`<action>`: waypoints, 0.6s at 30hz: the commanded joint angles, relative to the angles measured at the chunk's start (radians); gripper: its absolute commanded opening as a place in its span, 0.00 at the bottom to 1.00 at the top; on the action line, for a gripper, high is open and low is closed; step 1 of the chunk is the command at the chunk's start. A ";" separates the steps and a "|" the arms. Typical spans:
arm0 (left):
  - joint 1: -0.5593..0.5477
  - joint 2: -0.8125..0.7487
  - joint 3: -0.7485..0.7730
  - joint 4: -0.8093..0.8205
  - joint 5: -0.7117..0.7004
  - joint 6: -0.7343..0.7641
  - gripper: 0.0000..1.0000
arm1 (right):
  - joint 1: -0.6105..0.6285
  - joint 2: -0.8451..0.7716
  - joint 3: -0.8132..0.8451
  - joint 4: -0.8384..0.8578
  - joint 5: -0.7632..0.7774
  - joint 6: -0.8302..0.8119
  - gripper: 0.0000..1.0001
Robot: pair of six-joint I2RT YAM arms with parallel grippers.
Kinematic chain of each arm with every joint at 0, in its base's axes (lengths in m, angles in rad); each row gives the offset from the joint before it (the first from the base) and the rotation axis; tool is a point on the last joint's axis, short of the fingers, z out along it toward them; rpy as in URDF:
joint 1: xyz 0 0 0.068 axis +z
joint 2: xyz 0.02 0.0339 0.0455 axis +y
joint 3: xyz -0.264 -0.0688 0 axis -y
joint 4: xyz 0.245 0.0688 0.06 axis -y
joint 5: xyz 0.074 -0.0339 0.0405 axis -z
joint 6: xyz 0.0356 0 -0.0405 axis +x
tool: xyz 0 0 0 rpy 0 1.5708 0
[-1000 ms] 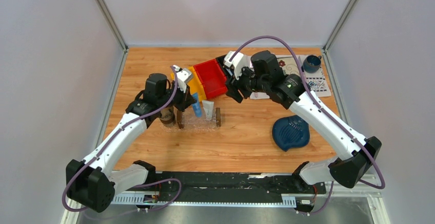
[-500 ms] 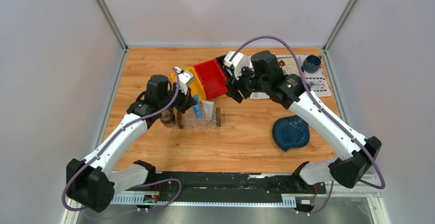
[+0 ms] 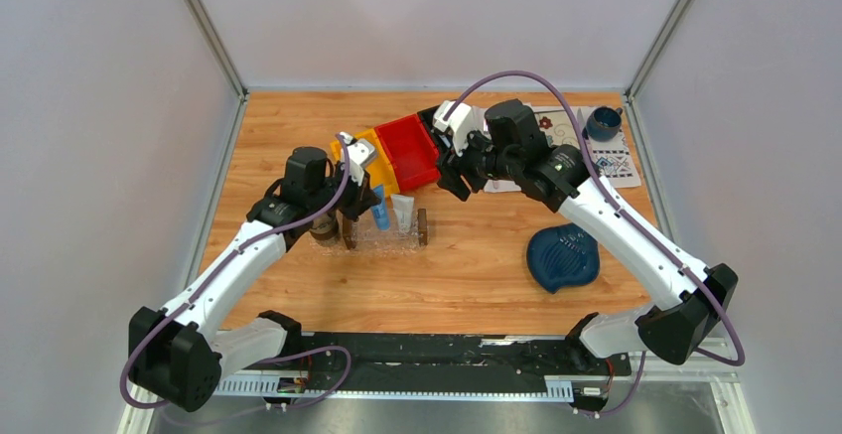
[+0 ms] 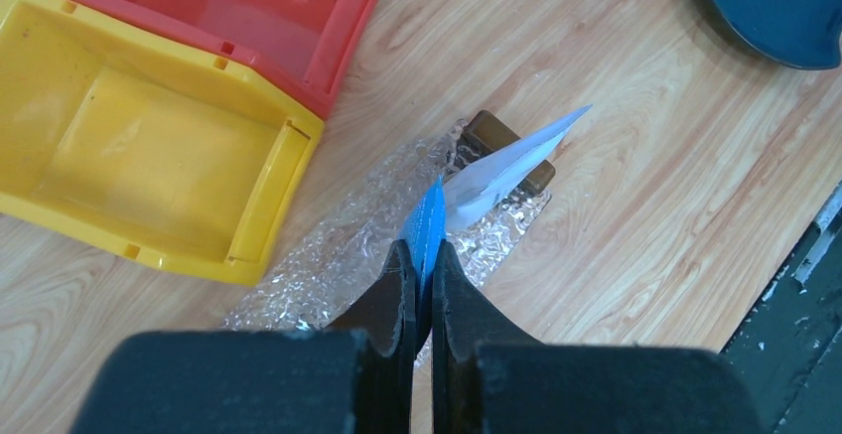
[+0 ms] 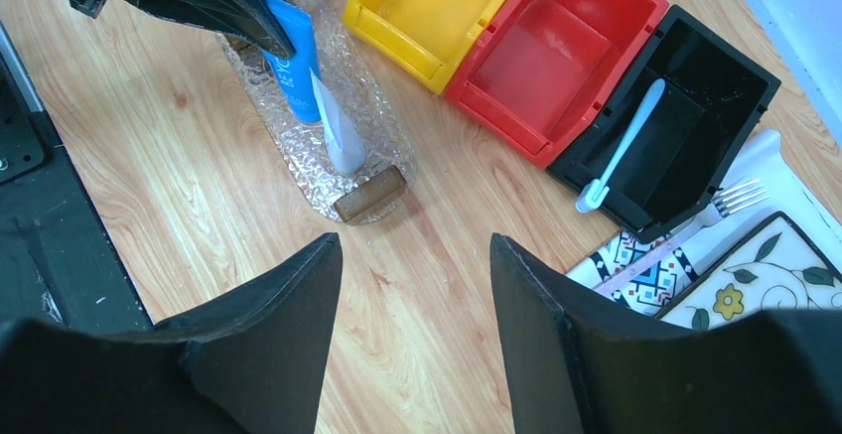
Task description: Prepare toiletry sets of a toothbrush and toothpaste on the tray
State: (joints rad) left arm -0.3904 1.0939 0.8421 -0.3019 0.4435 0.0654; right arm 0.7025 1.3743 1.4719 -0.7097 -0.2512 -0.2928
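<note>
The clear tray [image 3: 387, 238] with brown end blocks lies in the middle of the table. My left gripper [image 4: 422, 250] is shut on the crimped end of the blue toothpaste tube [image 4: 429, 217], which hangs tilted with its lower end on the tray [image 5: 369, 91]. The white-grey toothpaste tube [image 5: 336, 134] rests on the tray right beside the blue tube [image 5: 294, 69]. A pale blue toothbrush [image 5: 622, 149] lies in the black bin [image 5: 695, 121]. My right gripper [image 5: 417, 245] hovers open and empty above bare wood right of the tray.
A yellow bin [image 4: 149, 156] and a red bin [image 4: 248, 7] stand just behind the tray. A fork [image 5: 730, 201] and a floral plate [image 5: 760, 280] lie on a patterned mat at the back right. A dark blue leaf dish [image 3: 563, 255] sits front right.
My left arm has barely moved with the blue tube in its grip. The right arm has stayed still.
</note>
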 commanded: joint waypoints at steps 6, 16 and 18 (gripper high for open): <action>-0.002 -0.022 -0.014 0.075 0.014 0.020 0.00 | -0.006 -0.008 -0.001 0.046 0.006 -0.003 0.61; -0.004 -0.009 -0.023 0.104 0.029 0.020 0.00 | -0.006 -0.006 0.002 0.044 0.006 -0.005 0.61; -0.005 -0.006 -0.023 0.104 0.029 0.024 0.00 | -0.006 -0.003 0.002 0.042 0.006 -0.005 0.61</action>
State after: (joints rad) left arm -0.3912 1.0939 0.8139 -0.2596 0.4442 0.0696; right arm 0.7013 1.3743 1.4712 -0.7055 -0.2512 -0.2928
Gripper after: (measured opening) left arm 0.046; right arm 0.608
